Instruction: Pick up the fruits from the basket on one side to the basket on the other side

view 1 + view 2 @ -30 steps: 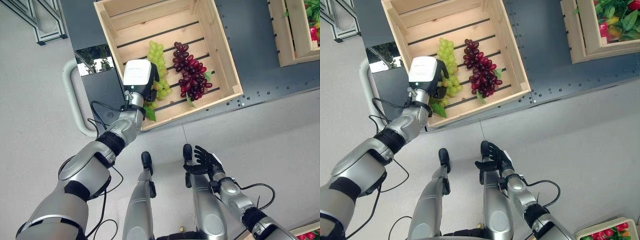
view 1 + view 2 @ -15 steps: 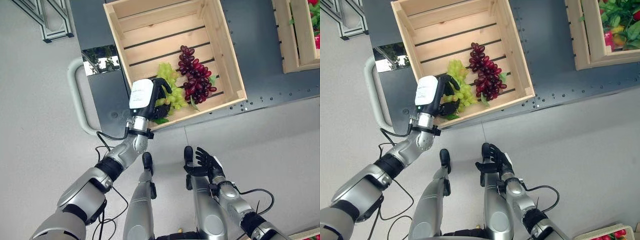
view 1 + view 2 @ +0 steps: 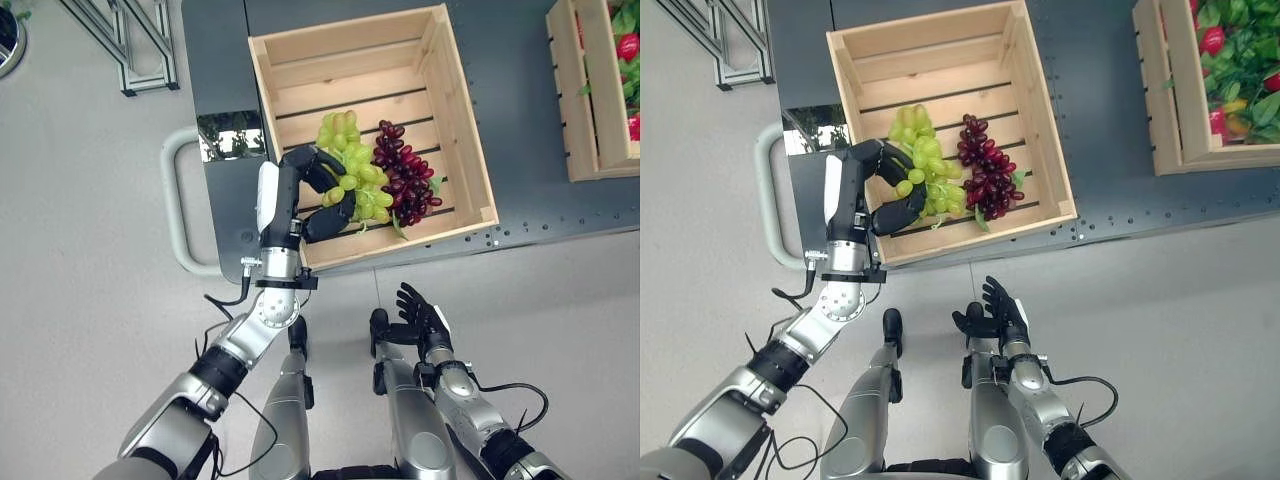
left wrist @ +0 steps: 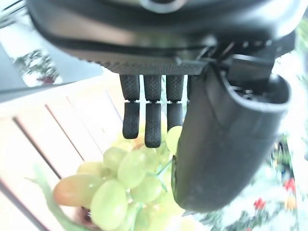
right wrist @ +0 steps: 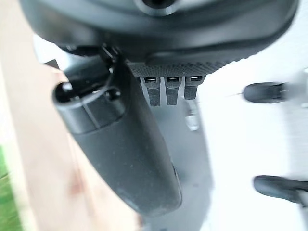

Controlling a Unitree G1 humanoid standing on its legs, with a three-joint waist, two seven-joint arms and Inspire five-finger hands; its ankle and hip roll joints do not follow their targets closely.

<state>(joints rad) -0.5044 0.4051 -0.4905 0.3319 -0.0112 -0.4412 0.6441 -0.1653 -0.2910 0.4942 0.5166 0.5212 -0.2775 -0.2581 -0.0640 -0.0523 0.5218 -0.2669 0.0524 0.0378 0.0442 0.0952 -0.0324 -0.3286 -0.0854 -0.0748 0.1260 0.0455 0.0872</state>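
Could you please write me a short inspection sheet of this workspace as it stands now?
Surface: dark metal table, studded along its near edge.
Job's things: green grapes held above the wooden crate, red grapes in it; second crate to the robot's right holds mixed fruit and leaves.
Clutter: nothing seen.
Hands: left hand reaches over the crate's wall, fingers and thumb curled round the green grapes; right hand low before the table, fingers spread, holding nothing.
Cables: nothing seen apart from the robot's own.
Surroundings: grey floor; pale handle on the table's left side; metal frame beyond.
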